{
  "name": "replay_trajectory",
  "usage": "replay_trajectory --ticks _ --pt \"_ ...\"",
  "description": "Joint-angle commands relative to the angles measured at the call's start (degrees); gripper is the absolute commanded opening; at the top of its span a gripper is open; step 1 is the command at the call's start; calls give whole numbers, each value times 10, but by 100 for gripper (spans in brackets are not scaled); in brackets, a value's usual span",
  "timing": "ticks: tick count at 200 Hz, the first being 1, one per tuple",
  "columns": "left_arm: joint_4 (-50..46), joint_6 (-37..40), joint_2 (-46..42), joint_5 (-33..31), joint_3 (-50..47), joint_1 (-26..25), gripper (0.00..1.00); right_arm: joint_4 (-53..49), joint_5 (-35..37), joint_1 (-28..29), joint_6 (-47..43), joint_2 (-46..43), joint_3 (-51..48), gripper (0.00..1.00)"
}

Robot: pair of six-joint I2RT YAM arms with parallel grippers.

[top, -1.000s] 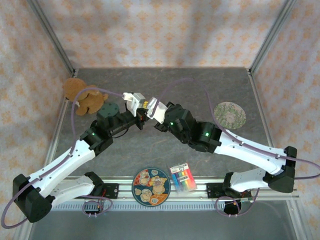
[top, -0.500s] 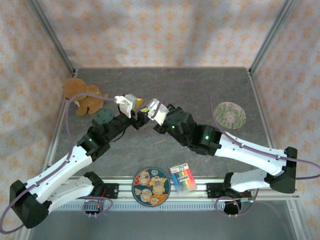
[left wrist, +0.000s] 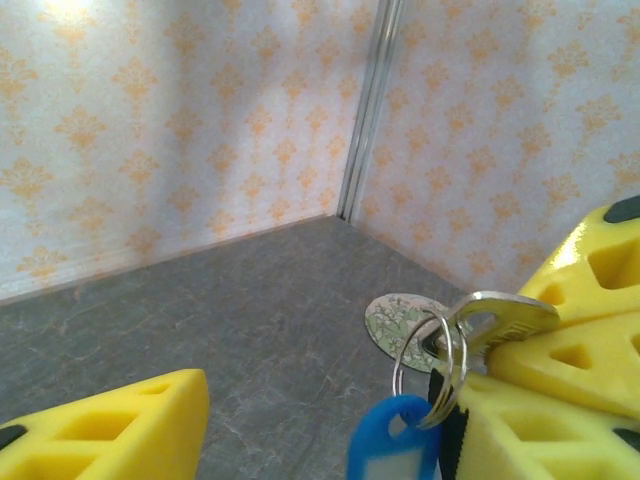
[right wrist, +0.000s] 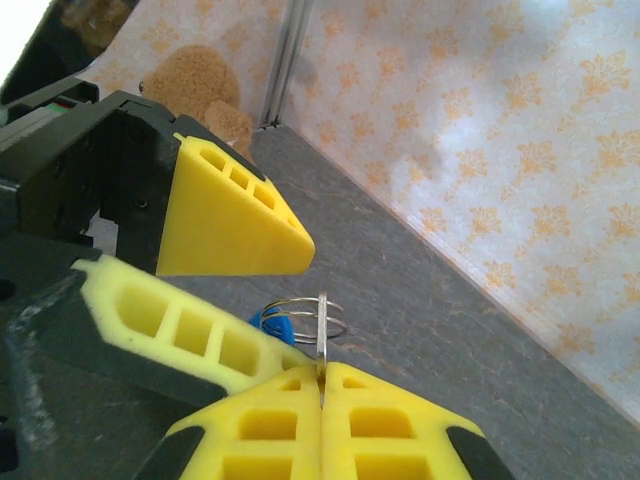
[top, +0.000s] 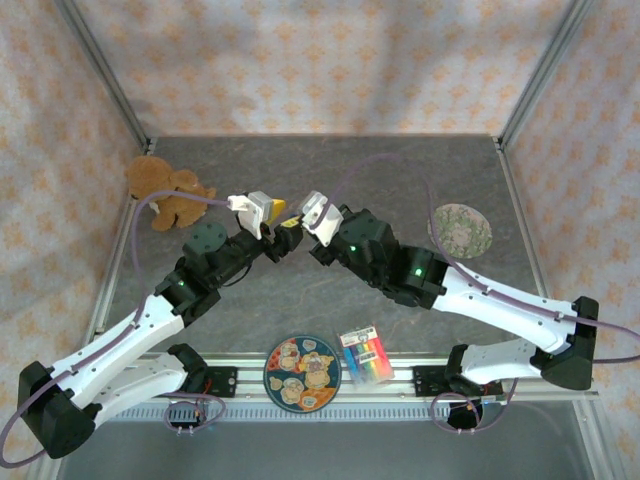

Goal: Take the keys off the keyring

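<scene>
Two grippers meet in the air above mid-table, tips nearly together. The right gripper [right wrist: 322, 372] is pinched tight on the key [left wrist: 500, 318], whose blade sits edge-on between its yellow fingers in the right wrist view. The ring [left wrist: 428, 352] hangs from the key head, with a blue tag [left wrist: 390, 440] dangling on it, all clear of the table. The left gripper [top: 278, 218] has its fingers spread, one above the ring and one down-left of it in the right wrist view. We can't tell if either finger touches the ring or tag.

For room to move, we see bare table [top: 400, 180] behind the grippers up to the back wall, and more to the right as far as the floral disc [top: 459, 229] near the right edge. The left side is tighter. A plush [top: 165, 190] lies at the left edge near the rear-left post. At the near edge, a cartoon plate [top: 302, 373] and a striped card [top: 364, 355] lie by the rail between the two bases, well apart from the grippers.

The surface is dark grey and mottled. Pale wallpaper with orange motifs covers three sides, and metal posts run up at the rear corners.
</scene>
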Motion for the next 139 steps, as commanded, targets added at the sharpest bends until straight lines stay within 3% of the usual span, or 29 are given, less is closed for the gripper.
replay_trajectory --ticks 1,26,107,139 --pt "34 12 -14 130 11 -40 64 34 -6 -10 21 15 2 0" --pt "12 22 -19 129 16 -40 58 14 3 -13 20 11 16 0" --pt "3 4 -29 132 1 -42 61 -6 25 -38 29 -4 26 0" --pt "-3 -11 -55 96 -12 -42 63 -19 -28 -65 37 -19 23 0"
